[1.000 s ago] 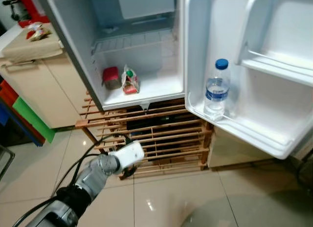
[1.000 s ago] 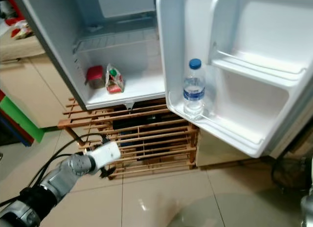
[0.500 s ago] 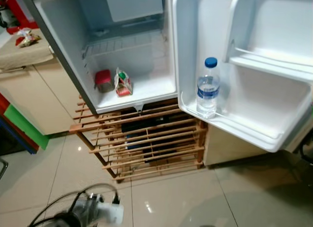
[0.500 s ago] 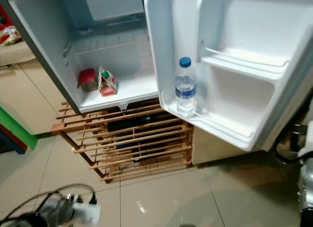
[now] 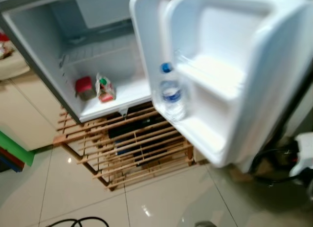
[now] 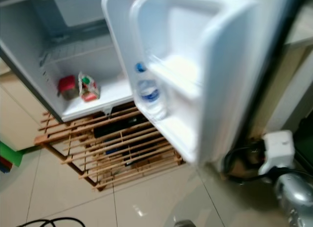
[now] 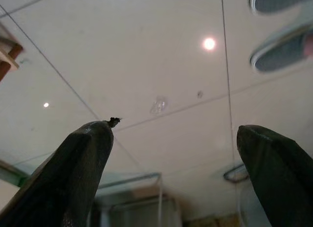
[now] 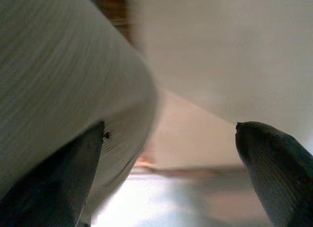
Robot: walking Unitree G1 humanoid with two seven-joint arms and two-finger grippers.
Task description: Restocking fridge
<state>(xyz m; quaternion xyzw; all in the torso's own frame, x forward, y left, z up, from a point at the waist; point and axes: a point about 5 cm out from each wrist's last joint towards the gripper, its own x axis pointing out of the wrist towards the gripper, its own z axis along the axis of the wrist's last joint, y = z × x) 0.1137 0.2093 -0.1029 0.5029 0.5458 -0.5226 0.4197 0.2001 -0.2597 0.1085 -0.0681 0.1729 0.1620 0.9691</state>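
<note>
Fridge open, door part-swung, both grippers empty.

Your fridge [image 5: 29, 46] sits on a slatted rack [image 5: 127, 148] that lifts it off the floor. A red pack [image 5: 83, 84] and a carton [image 5: 104, 87] rest on its bottom shelf; the bottle [image 5: 171, 92] stands upright in the door [image 5: 234, 90] bin, railed in. Left gripper [image 7: 171, 173] hangs over the tiles, fingers wide apart, holding nothing. Right gripper [image 8: 168, 178] gapes wide too, close beside a pale surface, likely the door.
</note>
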